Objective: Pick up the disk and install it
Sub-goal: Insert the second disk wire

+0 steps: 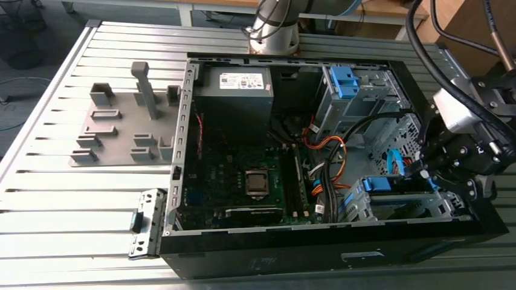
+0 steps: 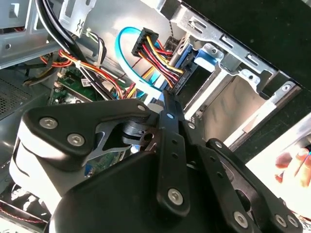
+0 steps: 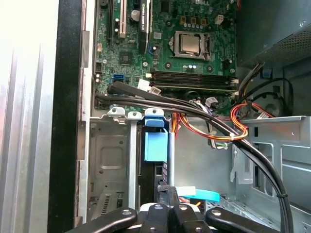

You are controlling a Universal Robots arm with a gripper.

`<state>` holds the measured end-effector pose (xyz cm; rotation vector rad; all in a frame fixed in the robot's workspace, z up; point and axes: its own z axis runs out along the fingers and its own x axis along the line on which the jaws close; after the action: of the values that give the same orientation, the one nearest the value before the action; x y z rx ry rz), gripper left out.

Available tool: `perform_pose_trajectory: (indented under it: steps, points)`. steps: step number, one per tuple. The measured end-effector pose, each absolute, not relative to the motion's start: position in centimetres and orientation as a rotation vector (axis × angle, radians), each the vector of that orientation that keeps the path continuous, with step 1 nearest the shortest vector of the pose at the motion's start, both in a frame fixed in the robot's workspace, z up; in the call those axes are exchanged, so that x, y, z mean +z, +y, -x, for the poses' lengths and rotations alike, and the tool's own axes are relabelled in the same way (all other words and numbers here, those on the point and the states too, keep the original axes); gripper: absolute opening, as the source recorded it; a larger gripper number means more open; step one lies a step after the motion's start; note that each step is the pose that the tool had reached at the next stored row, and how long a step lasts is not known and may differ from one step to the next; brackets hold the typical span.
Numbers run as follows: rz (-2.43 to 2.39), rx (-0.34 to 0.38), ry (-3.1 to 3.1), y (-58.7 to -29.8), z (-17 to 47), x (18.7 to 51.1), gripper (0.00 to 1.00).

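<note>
We see the black robot hand (image 3: 167,194) with its two fingers pressed together, holding nothing. Its tips are just beside the end of the flat metal disk with blue plastic rails (image 3: 156,145); we cannot tell if they touch. The disk stands on its edge inside the grey metal cage (image 3: 114,155), in a corner of the open black computer box (image 1: 241,257) on the ribbed silver tabletop (image 1: 64,199).

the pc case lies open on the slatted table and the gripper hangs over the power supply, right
Not the power supply: the exterior view shows the gripper at the drive cage, at that view's right. The case does lie open on the slatted table.
</note>
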<state>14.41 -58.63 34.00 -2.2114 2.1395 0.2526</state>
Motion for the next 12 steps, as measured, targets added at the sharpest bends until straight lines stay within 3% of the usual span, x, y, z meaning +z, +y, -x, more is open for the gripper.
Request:
perform_pose_trajectory:
  steps: [12]
  points:
    - [2.219,0.286,2.151,-58.63,-14.94,32.97,0.11]
